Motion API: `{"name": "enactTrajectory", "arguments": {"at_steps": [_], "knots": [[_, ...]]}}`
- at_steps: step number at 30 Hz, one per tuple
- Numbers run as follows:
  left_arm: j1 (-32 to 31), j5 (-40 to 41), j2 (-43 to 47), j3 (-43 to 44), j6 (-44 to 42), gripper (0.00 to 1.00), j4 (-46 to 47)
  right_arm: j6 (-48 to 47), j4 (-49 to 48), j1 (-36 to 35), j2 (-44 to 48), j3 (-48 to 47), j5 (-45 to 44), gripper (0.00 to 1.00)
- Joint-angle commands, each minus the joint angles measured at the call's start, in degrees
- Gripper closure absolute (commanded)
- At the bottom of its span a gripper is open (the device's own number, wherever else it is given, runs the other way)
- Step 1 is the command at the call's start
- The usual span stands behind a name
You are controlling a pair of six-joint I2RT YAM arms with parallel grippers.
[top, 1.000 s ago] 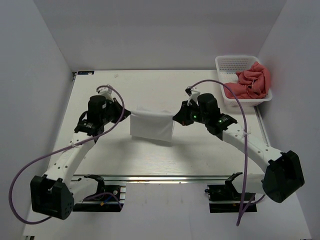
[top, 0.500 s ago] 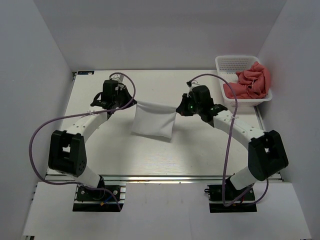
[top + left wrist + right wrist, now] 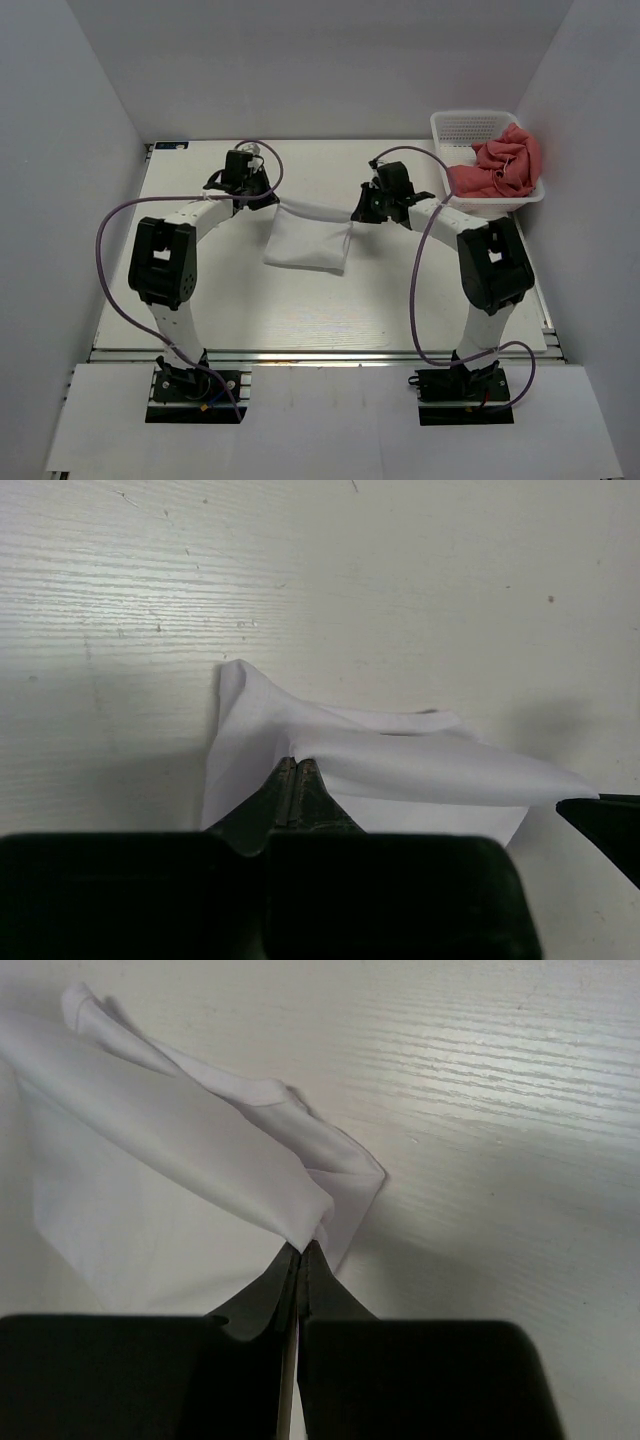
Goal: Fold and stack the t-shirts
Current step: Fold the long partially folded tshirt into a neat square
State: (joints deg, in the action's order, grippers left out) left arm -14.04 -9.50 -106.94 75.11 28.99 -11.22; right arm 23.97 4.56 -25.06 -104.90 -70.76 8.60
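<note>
A white t-shirt [image 3: 307,238], partly folded, lies in the middle of the table with its far edge lifted. My left gripper [image 3: 270,197] is shut on that edge's left corner, and my right gripper [image 3: 356,214] is shut on its right corner, so the cloth stretches between them. In the left wrist view the closed fingertips [image 3: 296,765] pinch the white t-shirt [image 3: 420,760]. The right wrist view shows my right gripper [image 3: 301,1250] clamped on a bunched fold of the white t-shirt [image 3: 180,1160]. Coral-pink t-shirts [image 3: 500,165] lie crumpled in the basket.
A white lattice basket [image 3: 462,127] stands at the table's far right corner, close to the right arm's elbow. Purple cables loop off both arms. White walls close in the table on the left, back and right.
Both grippers have carried the white t-shirt's held edge away from the arm bases toward the far side of the table. The arms have stretched out, and the cloth has been drawn back with them.
</note>
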Motion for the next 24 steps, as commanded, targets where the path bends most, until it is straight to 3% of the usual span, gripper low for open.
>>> {"name": "enactTrajectory", "arguments": {"at_steps": [1, 5, 6, 7, 8, 9, 10, 11, 12, 15, 18, 24], "knots": [[1.04, 3.34, -1.25, 4.25, -1.31, 1.0, -1.87, 0.55, 0.98, 1.76, -1.88, -2.89, 1.5, 1.0], [1.56, 2.29, -4.42, 7.15, -1.31, 1.0, -3.44, 0.9, 1.77, 2.56, -4.25, -5.43, 3.44, 0.99], [1.56, 2.29, -5.64, 7.94, -1.31, 1.0, -5.02, 0.82, 2.21, 2.47, -5.3, -6.05, 4.14, 0.86], [1.56, 2.29, -5.65, 9.6, -1.31, 0.93, -6.17, 0.82, 3.86, 2.65, -5.4, -6.66, 4.14, 0.69], [1.56, 2.29, -6.35, 10.31, -1.31, 0.77, -6.79, 0.56, 4.23, 2.65, -5.66, -8.32, 4.23, 0.53], [1.56, 2.29, -6.36, 10.84, -1.31, 0.42, -8.36, 0.47, 4.67, 2.65, -5.66, -8.86, 4.32, 0.34], [1.56, 3.16, -6.36, 11.37, -1.31, 0.25, -8.38, 0.03, 5.54, 2.73, -5.49, -9.39, 4.23, 0.21], [1.56, 3.17, -5.49, 11.37, -1.31, 0.15, -8.99, -0.41, 6.16, 2.56, -4.97, -10.61, 4.41, 0.1], [1.56, 3.69, -4.78, 11.37, -1.31, 0.01, -8.99, -1.19, 6.6, 2.65, -4.53, -11.06, 4.15, 0.1], [0.86, 4.22, -1.09, 9.8, -1.31, 0.01, -9.51, -2.26, 8.1, 2.03, -1.19, -10.72, 6.06, 0.1], [0.86, 2.47, 2.25, 6.37, -1.84, 0.01, -7.24, -2.43, 3.29, 1.42, 4.52, -6.68, 9.76, 0.1], [0.33, -7.09, 6.12, 0.75, -1.23, 0.01, 0.49, 0.46, -10.26, -2.26, 10.51, 3.87, 29.88, 0.1]]}}
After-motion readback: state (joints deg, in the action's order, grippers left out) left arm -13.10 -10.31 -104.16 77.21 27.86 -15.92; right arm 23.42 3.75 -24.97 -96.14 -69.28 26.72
